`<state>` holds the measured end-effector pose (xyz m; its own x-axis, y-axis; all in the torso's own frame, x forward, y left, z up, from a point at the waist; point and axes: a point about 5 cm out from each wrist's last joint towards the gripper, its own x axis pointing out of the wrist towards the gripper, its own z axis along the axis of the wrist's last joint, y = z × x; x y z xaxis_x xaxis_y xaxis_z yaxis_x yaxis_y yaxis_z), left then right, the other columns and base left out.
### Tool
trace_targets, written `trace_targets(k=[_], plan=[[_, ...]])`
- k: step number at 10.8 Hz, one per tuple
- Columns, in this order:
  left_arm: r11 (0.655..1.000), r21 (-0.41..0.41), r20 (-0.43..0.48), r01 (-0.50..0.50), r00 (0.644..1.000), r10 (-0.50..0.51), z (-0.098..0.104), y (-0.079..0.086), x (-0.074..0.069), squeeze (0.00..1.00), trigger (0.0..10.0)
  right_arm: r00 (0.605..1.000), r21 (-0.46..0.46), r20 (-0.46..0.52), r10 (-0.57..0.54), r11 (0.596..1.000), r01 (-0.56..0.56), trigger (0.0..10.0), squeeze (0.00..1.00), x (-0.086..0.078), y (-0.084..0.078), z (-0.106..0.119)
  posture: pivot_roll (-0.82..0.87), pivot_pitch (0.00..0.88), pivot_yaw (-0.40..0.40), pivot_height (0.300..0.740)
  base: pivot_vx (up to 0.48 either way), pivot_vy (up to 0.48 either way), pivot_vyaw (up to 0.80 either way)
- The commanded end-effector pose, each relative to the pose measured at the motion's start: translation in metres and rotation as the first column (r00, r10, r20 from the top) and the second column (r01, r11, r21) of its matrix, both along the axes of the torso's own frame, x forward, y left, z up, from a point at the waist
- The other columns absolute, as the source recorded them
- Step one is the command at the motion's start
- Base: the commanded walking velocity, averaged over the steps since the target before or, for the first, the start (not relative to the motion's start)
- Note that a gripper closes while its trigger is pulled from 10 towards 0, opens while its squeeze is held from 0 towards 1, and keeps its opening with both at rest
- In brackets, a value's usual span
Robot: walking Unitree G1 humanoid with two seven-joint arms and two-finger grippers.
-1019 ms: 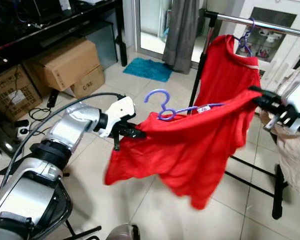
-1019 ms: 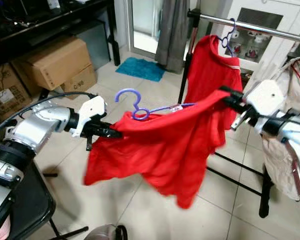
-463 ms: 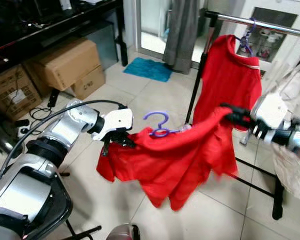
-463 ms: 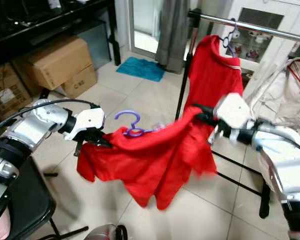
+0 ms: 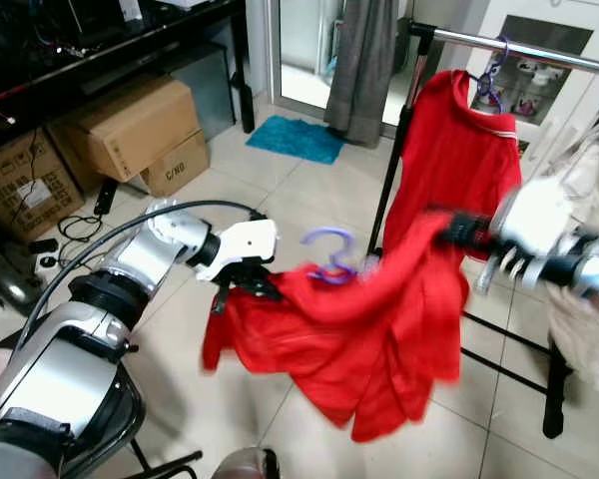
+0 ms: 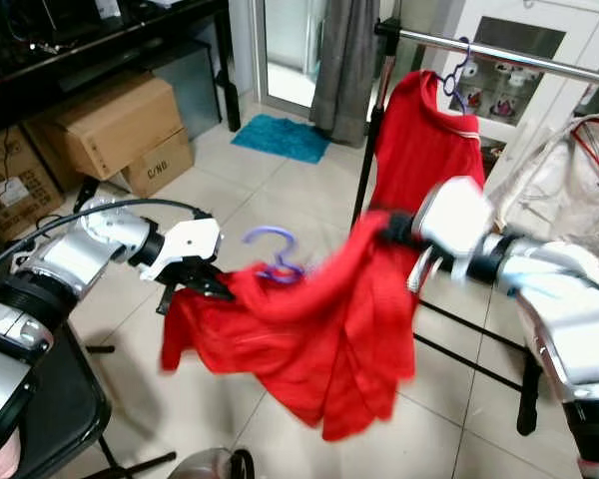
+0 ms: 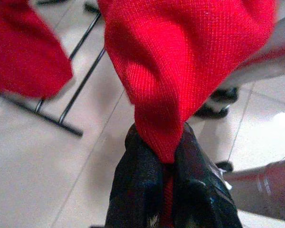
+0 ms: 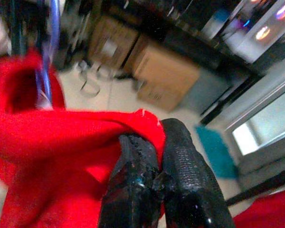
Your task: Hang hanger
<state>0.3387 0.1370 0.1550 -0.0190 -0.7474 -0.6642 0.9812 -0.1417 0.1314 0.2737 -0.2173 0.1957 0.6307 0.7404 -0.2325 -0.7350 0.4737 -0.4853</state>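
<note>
Change since before: the two grippers have drawn closer together, so the red shirt (image 5: 379, 329) between them hangs in a deeper, bunched sag where it was spread wide a second ago; the right arm and that end of the cloth are blurred.
Left gripper (image 5: 248, 284): at about 9 o'clock of the shirt, fingers (image 7: 137, 190) pinched shut on a fold of the red cloth, seen clamped in the left wrist view.
Right gripper (image 5: 454, 232): at about 2 o'clock of the shirt, fingers (image 8: 187, 180) closed on the other red edge, as the right wrist view shows.
Hanger (image 5: 326, 257): purple, its hook standing up at 12 o'clock from the shirt's collar, between the two grippers and nearer the left one; blurred.
Rail (image 5: 519, 42): a metal bar on a black stand, at about 1 o'clock beyond the right gripper; the held hanger is well below it and not on it.
On the rail: a second red shirt (image 5: 459, 150) on its own purple hanger (image 5: 491, 75).
Floor (image 5: 280, 200): pale tiles.
Room, far: cardboard boxes (image 5: 130, 125) at 10 o'clock under a dark desk (image 5: 110, 50), a blue mat (image 5: 298, 138) and a grey curtain (image 5: 364, 60) at 12 o'clock, a white cabinet (image 5: 549, 70) behind the rail.
</note>
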Motion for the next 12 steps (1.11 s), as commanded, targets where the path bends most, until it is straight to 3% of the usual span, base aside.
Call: trace_targets(k=[1,2,4,7,9,10,11,12], plan=[[0.999,-0.040,0.030,0.031,0.999,-0.029,0.015,0.000,0.001,0.00,0.0,1.000,-0.043,-0.011,-0.003,0.999,0.003,0.0,0.00,-0.001,-0.006,-0.004,0.00,0.000,0.049,0.740,0.000,0.000,0.00],[0.999,-0.031,0.034,0.041,0.999,-0.040,0.018,0.005,0.000,0.00,0.0,0.999,-0.107,-0.033,-0.026,0.994,0.022,0.0,0.00,-0.003,-0.016,-0.011,0.00,0.000,0.046,0.740,0.000,0.000,0.00],[0.998,-0.025,0.039,0.056,0.998,-0.055,0.019,0.007,-0.003,0.00,0.0,0.997,-0.125,-0.071,-0.009,0.992,0.000,0.0,0.00,-0.004,-0.017,-0.019,0.01,0.000,0.040,0.740,0.000,0.000,0.00],[0.991,0.008,0.005,0.136,0.991,-0.136,0.010,0.004,-0.015,0.00,0.0,0.999,0.024,-0.037,0.026,0.999,-0.025,0.0,0.00,0.007,-0.005,0.001,0.00,0.000,0.042,0.740,0.000,0.000,0.00],[0.985,0.022,-0.010,0.172,0.985,-0.172,0.004,0.004,-0.023,0.00,0.0,0.999,0.020,-0.036,0.013,1.000,-0.012,0.0,0.00,0.013,-0.013,0.006,0.00,0.000,0.042,0.740,0.000,0.000,0.00],[0.985,0.007,-0.006,0.175,0.985,-0.175,0.005,0.001,-0.023,0.00,0.0,0.998,0.019,-0.049,0.040,0.999,-0.039,0.0,0.00,0.014,-0.008,0.004,0.00,0.000,0.040,0.740,0.000,0.000,0.00],[0.985,-0.012,0.014,0.171,0.985,-0.171,0.009,-0.003,-0.022,0.00,0.0,0.992,0.002,-0.102,0.078,0.997,-0.078,10.0,0.00,0.012,0.000,-0.005,0.00,0.000,0.041,0.740,0.000,0.000,0.00],[0.987,-0.043,0.039,0.154,0.988,-0.153,0.016,-0.004,-0.018,0.00,0.0,0.970,-0.029,-0.212,0.114,0.992,-0.123,10.0,1.00,0.006,0.004,-0.024,0.00,0.000,0.041,0.740,0.000,0.000,0.00]])
